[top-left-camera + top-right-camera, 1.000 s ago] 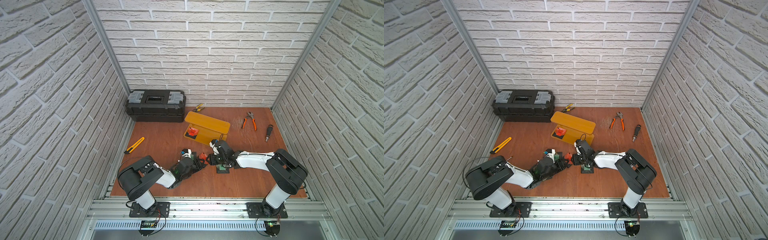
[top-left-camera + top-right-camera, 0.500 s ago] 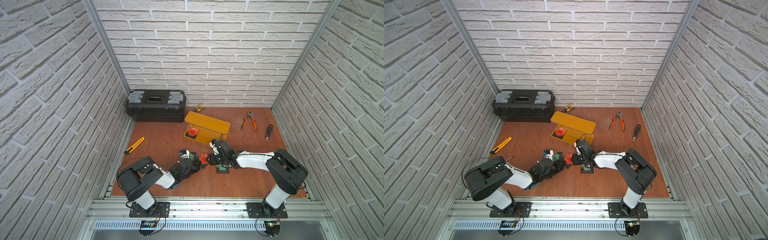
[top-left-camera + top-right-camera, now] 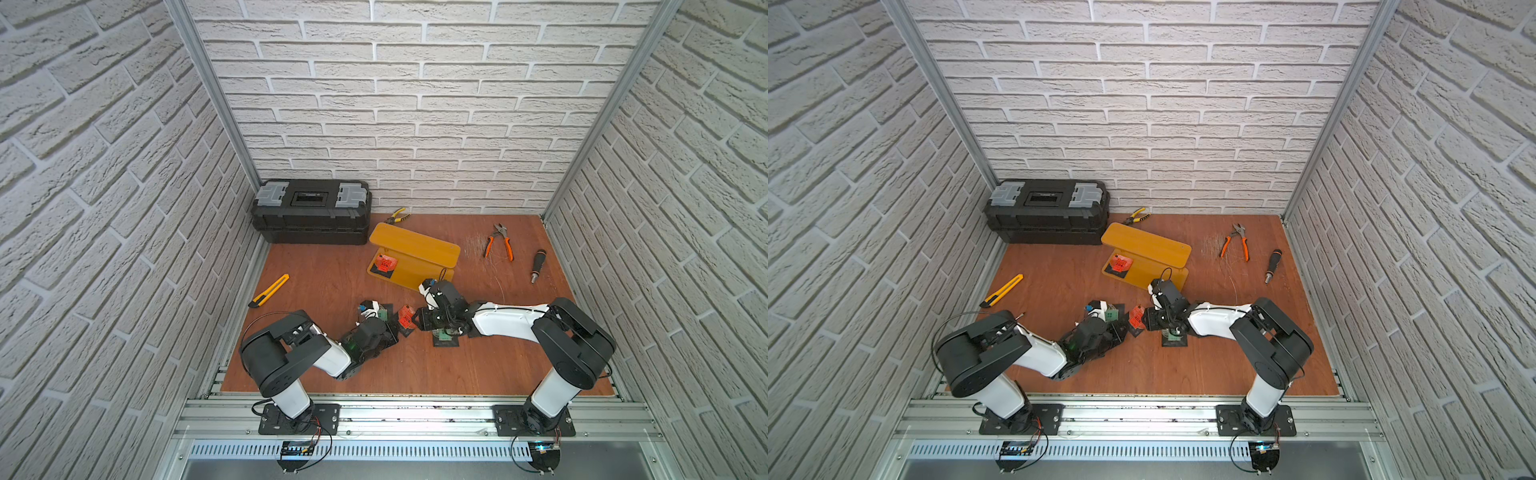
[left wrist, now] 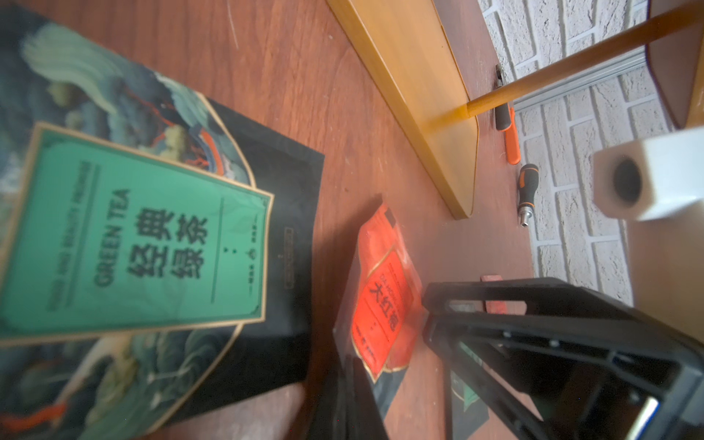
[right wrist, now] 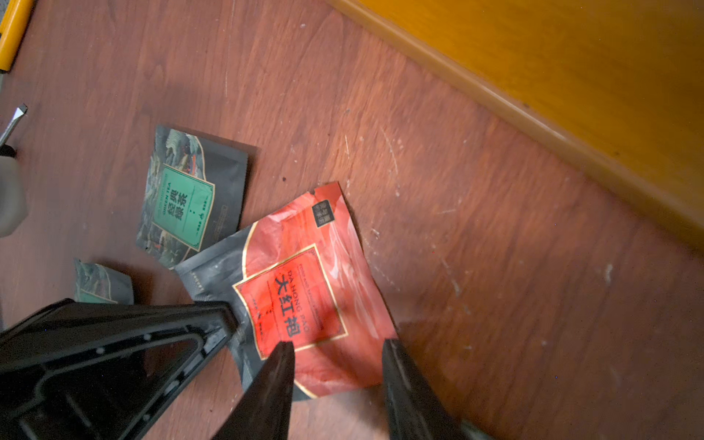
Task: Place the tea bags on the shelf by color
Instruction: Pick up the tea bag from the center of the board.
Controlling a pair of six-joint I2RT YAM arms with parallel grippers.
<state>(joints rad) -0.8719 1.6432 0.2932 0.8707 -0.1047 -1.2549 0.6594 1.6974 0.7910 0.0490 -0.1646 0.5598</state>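
- Spreads the right hand (image 5: 337,346) open over a red tea bag (image 5: 304,297) lying on the tabletop (image 5: 495,266); flanks the bag's near edge with both fingers, grips nothing.
- Sets the left hand (image 4: 352,381) fully closed at the black corner of that same bag; cannot tell whether the corner is pinched or only touched.
- Shows a green tea bag (image 5: 186,198) flat just past the red one, edge to edge with it.
- Shows a corner of a second green tea bag (image 5: 101,284) right beside the left hand.
- Finds a second red tea bag (image 3: 384,264) on the lower board of the shelf (image 3: 415,249), apart from both hands.
- Hides most of a third green tea bag (image 3: 445,337) under the right arm (image 3: 503,322).
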